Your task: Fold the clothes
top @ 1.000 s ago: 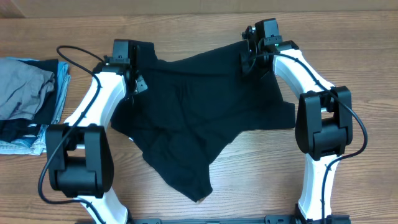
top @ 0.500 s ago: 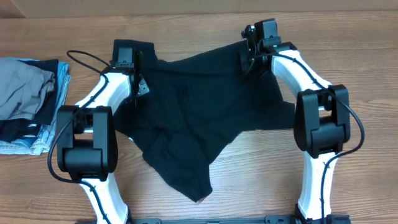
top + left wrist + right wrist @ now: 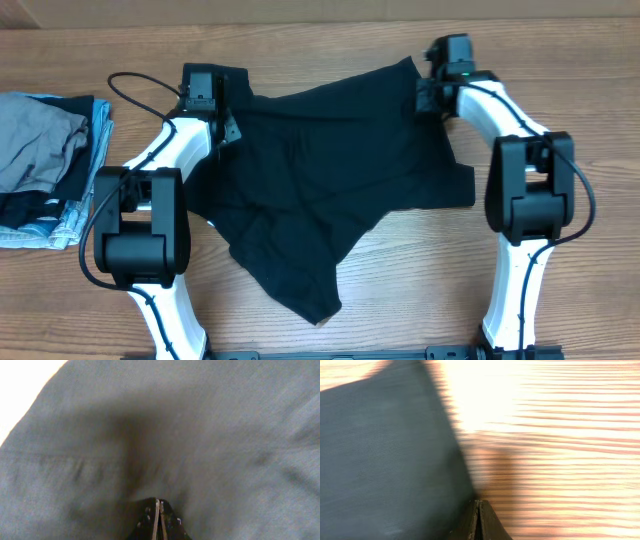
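On the middle of the wooden table (image 3: 400,300) the clothes (image 3: 320,190) lay open as one wrinkled black sheet, with a narrow tail that ran down toward 6 o'clock. No fold was visible in it: no edge was laid over another and the outline was irregular. In my judgement the task was only at its beginning, at the step of spreading and straightening the cloth. All the folds, and perhaps the placing beside the folded stack (image 3: 45,165) at 9 o'clock, were left to do.

The left gripper (image 3: 226,124) stood at the corner of the garment at about 10 o'clock. In the left wrist view its jaws were pressed together and the dark fabric filled all but the upper left corner of the picture. A crease ran up from the tips toward 12 o'clock, so I believe they were clamped on the cloth.

The right gripper (image 3: 430,95) stood at the opposite upper corner, at about 2 o'clock. Its jaws were together too. In the right wrist view the edge of the garment came down exactly to the fingertips. The cloth lay from 9 to 11 o'clock of them and bare wood from 12 to 3 o'clock. It seemed to slide shut over the very border of the fabric without holding it, but the picture was blurred and I cannot be sure.
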